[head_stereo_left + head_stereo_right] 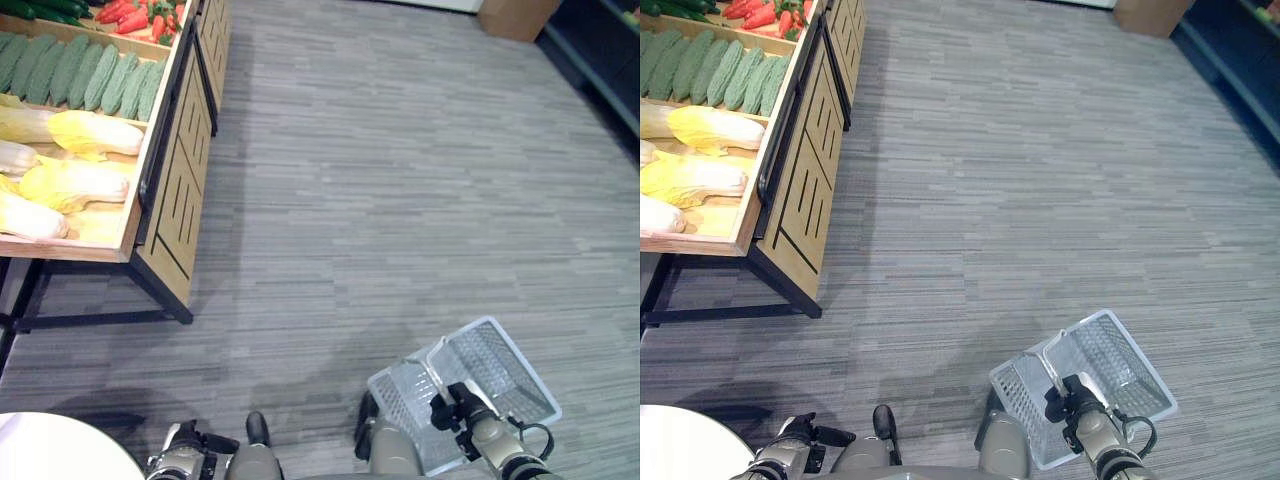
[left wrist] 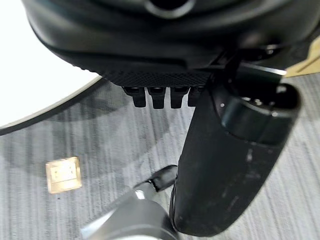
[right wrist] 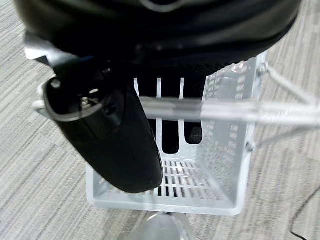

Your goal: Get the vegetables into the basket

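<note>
Currently we carry the empty pale grey slotted plastic basket (image 1: 490,375) at five o'clock, right hand (image 3: 115,145) clenched on its handle; left hand (image 2: 165,95) hangs open, empty. Next, we approach the vegetables in the wooden crate stand (image 1: 165,190) at ten o'clock.

wooden display stand (image 1: 178,180) (left), white round table (image 1: 60,448), cardboard box (image 1: 515,17).

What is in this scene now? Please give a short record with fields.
basket: white, empty, carried by its handle over the grey floor
right hand: curled round the handle
left hand: holds nothing, fingers open
vegetables: pale cabbages, green gourds, red peppers on the wooden stand, ahead on the left
</note>
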Available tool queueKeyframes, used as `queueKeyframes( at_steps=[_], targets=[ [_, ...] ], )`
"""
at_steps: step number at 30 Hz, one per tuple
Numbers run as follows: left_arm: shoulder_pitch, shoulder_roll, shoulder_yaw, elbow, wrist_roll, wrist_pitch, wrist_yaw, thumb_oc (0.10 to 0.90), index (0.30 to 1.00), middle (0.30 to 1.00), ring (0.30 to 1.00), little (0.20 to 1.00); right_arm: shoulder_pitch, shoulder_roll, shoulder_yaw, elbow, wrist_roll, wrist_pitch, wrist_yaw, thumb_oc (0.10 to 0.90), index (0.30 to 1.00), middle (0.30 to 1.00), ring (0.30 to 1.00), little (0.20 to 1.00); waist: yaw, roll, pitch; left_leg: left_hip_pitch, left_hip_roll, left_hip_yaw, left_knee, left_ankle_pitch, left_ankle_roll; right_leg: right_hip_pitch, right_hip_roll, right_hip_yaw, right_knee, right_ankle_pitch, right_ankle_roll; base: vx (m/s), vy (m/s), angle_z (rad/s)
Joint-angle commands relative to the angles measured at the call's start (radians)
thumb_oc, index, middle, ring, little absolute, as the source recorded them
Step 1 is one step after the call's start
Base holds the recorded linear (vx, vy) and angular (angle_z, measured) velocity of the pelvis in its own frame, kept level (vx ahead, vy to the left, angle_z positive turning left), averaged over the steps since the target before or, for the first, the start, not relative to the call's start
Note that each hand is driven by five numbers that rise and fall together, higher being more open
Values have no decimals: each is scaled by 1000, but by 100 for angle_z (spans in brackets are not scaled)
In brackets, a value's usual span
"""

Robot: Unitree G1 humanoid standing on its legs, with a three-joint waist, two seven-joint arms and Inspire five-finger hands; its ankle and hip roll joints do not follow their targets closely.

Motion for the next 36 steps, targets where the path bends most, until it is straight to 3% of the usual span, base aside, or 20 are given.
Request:
queueKeyframes(
  at_steps=[1, 3, 6, 10, 13, 19, 20, 21, 23, 24, 26, 28, 30, 31, 33, 36],
  targets=[
    [14, 12, -21, 16, 24, 8, 11, 900, 1000, 1000, 1000, 1000, 6, -22, 12, -34, 5, -8, 9, 400, 300, 300, 300, 300, -28, 4, 38, 137, -34, -75, 21, -131, -65, -123, 13, 5, -11, 147, 41, 210, -55, 71],
    [13, 13, -21, 20, 26, 11, 10, 900, 1000, 1000, 1000, 1000, 14, -22, 16, -36, -1, -6, 12, 400, 300, 300, 300, 300, -34, -3, 38, 164, -42, -90, 16, -148, -69, -122, 21, -50, -6, 157, 40, 269, -74, 43],
    [8, 8, -34, 20, 36, 16, 7, 900, 1000, 1000, 1000, 1000, 32, -26, 15, -42, 1, -8, 12, 400, 300, 300, 300, 300, -50, -4, 32, 176, -46, -124, 30, -167, -67, -109, 34, -44, 23, 141, 23, 217, -99, 15],
    [-1, -12, -53, 22, 13, 13, 17, 900, 1000, 1000, 1000, 1000, 45, -40, 26, -29, 8, -13, 17, 400, 300, 300, 300, 300, -85, 42, 6, 167, 6, -189, 77, -164, -92, -113, 79, -38, 82, 92, -18, 286, -188, 47],
    [-14, -31, -67, 23, -17, 12, 30, 900, 1000, 1000, 1000, 1000, 43, -52, 37, -10, 24, -18, 9, 400, 300, 300, 300, 300, -91, 73, 4, 124, 55, -219, 134, -93, -125, -99, 109, -66, 101, 37, -55, 236, -219, 56],
    [-13, -34, -71, 19, -28, 21, 37, 900, 1000, 1000, 1000, 1000, 29, -57, 62, 8, 19, -17, 15, 400, 300, 300, 300, 300, -74, 97, 6, 91, 123, -222, 244, 60, -173, -46, 194, -102, 100, -46, -115, 212, -196, 27],
    [-13, -34, -71, 19, -28, 21, 37, 900, 1000, 1000, 1000, 1000, 29, -57, 62, 8, 19, -17, 15, 400, 300, 300, 300, 300, -76, 94, 4, 88, 119, -225, 241, 64, -172, -48, 190, -104, 99, -43, -115, 223, -284, 12],
    [-7, -30, -65, 5, -37, 23, 39, 900, 1000, 1000, 1000, 1000, 31, -61, 67, 8, 18, -15, 22, 400, 300, 300, 300, 300, -61, 76, 17, 45, 130, -225, 357, 130, -172, -4, 209, -114, 101, -79, -145, 191, -281, 1],
    [-9, -29, -69, 1, -46, 26, 47, 900, 1000, 1000, 1000, 1000, 30, -65, 68, 13, 18, -12, 19, 400, 300, 300, 300, 300, -45, 57, 38, -10, 130, -217, 431, 150, -157, 41, 216, -114, 91, -99, -155, 219, -286, -8],
    [-9, -32, -69, -3, -54, 27, 51, 900, 1000, 1000, 1000, 1000, 29, -67, 64, 19, 22, -9, 15, 400, 300, 300, 300, 300, -33, 51, 50, -46, 136, -195, 439, 133, -145, 69, 218, -108, 86, -110, -154, 237, -169, -21],
    [-8, -34, -69, -13, -59, 27, 54, 900, 1000, 1000, 1000, 1000, 28, -70, 59, 23, 25, -6, 14, 400, 300, 300, 300, 300, -20, 40, 58, -103, 129, -176, 419, 113, -132, 89, 211, -100, 78, -118, -148, 225, -85, 7],
    [-6, -33, -62, -2, -59, 26, 54, 900, 1000, 1000, 1000, 1000, 25, -72, 60, 30, 27, -8, 11, 400, 300, 300, 300, 300, 30, 16, 72, -269, 111, -178, 364, 83, -124, 159, 206, -58, 51, -144, -136, 312, -49, 7],
    [-4, -34, -62, -2, -63, 26, 57, 900, 1000, 1000, 1000, 1000, 25, -74, 62, 29, 27, -9, 9, 400, 300, 300, 300, 300, 44, 15, 73, -296, 107, -191, 328, 94, -128, 174, 208, -48, 48, -152, -134, 249, 13, -30],
    [-1, -37, -60, -3, -69, 15, 61, 900, 1000, 1000, 1000, 1000, 26, -76, 69, 23, 27, -15, 3, 400, 300, 300, 300, 300, 71, 24, 75, -335, 92, -220, 221, 155, -145, 217, 227, -23, 39, -178, -131, 360, 40, -37],
    [-5, -39, -62, 5, -67, 13, 58, 900, 1000, 1000, 1000, 1000, 25, -74, 70, 30, 27, -20, -1, 400, 300, 300, 300, 300, 89, 41, 74, -371, 93, -222, 134, 229, -167, 256, 248, 2, 36, -198, -132, 425, 45, -27],
    [-1, -36, -58, 4, -65, 9, 58, 900, 1000, 1000, 1000, 1000, 18, -73, 74, 39, 27, -23, -3, 400, 300, 300, 300, 300, 111, 48, 75, -377, 89, -202, 43, 262, -175, 304, 260, 40, 40, -235, -132, 347, 44, -40]
  ],
)
